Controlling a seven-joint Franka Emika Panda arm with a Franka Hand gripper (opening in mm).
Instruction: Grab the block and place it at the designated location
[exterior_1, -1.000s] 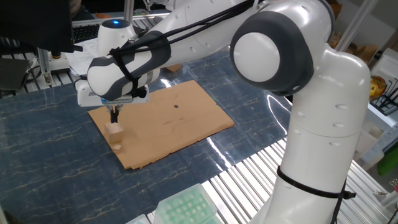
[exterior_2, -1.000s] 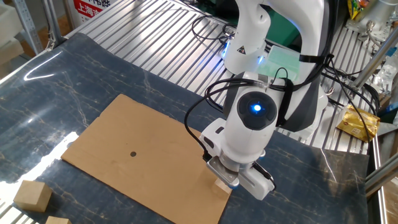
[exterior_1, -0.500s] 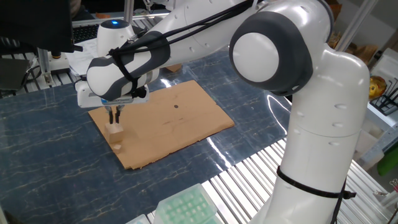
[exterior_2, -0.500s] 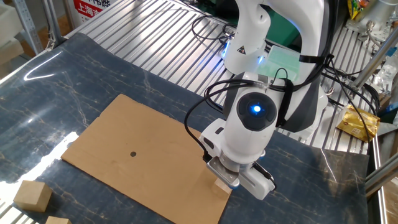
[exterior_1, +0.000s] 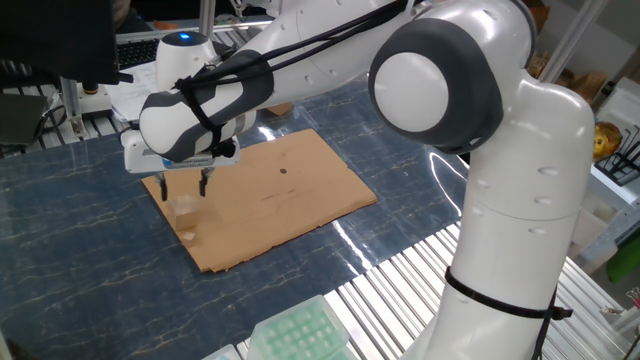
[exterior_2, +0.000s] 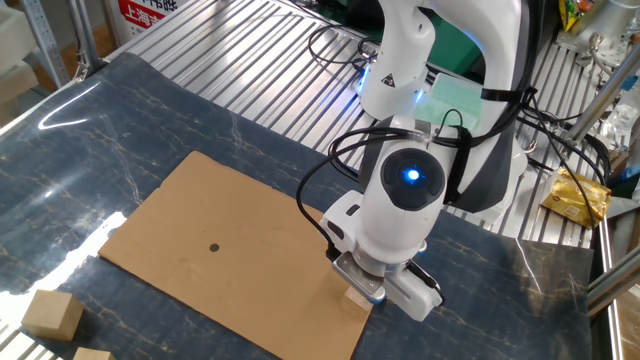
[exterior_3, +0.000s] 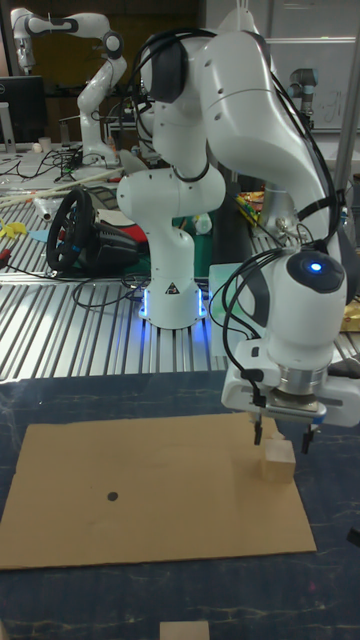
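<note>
The block (exterior_1: 184, 208) is a small pale wooden cube resting on the brown cardboard sheet (exterior_1: 280, 205) near its left end. My gripper (exterior_1: 184, 186) hovers just above it, open, one finger to each side of the cube's top. In the tall fixed view the block (exterior_3: 279, 460) stands slightly below and between the spread fingers of the gripper (exterior_3: 281, 437). The designated location (exterior_1: 283, 169) is a tiny black dot further along the sheet, well away from the block; this dot (exterior_3: 112, 495) lies far to the left in the tall view. Nothing is held.
A larger brown cube (exterior_2: 52, 313) and an orange-tan cube (exterior_2: 92, 354) lie off the sheet's corner. A tiny tan crumb (exterior_1: 189, 236) sits near the block. A green tray (exterior_1: 300, 335) is at the table's near edge, with slatted metal rails around.
The fingers, shut together above the block a second ago, have spread wide. The block stays on the cardboard and the arm has barely moved.
</note>
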